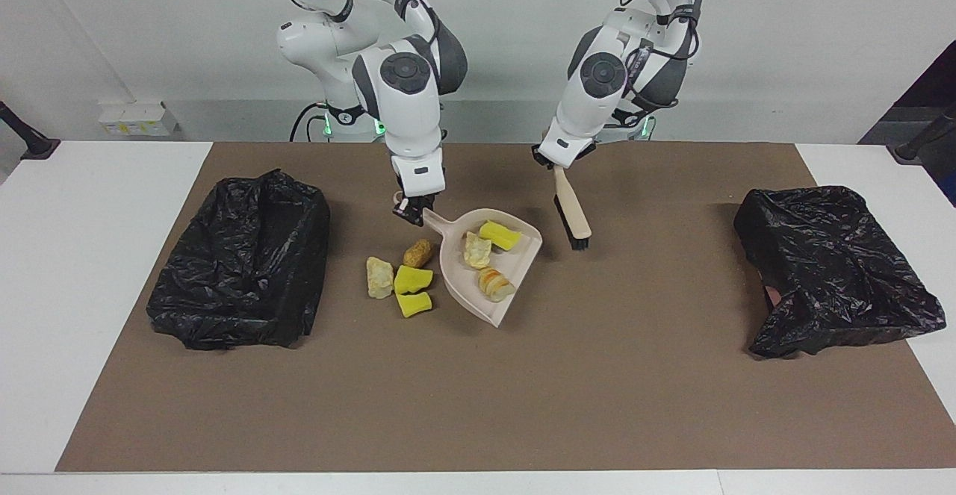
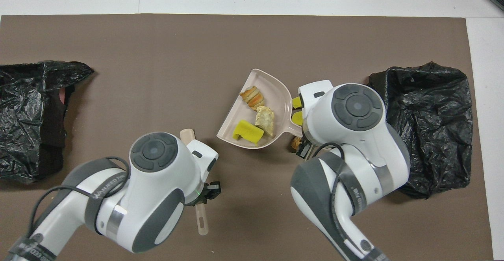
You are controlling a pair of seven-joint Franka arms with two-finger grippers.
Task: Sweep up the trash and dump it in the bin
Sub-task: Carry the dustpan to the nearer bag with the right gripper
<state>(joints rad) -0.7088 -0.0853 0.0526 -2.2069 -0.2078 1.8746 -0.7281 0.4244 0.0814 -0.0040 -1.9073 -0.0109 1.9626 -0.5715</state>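
- Facing view: the right gripper is clamped on the handle of the dustpan, which carries three pieces of trash. Four loose pieces lie on the mat just beside it, toward the right arm's bin. Tilt the pan and its load could slide off the open lip.
- Overhead view: the left gripper is closed on the brush, held clear of the dustpan. The right arm hides most of the loose pieces; a low swing could scatter them.

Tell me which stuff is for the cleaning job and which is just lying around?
For the job:
- dustpan with three trash pieces, in the right gripper
- brush, in the left gripper
- four trash pieces on the mat
- black-lined bin, right arm's end
- black-lined bin, left arm's end

Just lying about:
- white box by the wall
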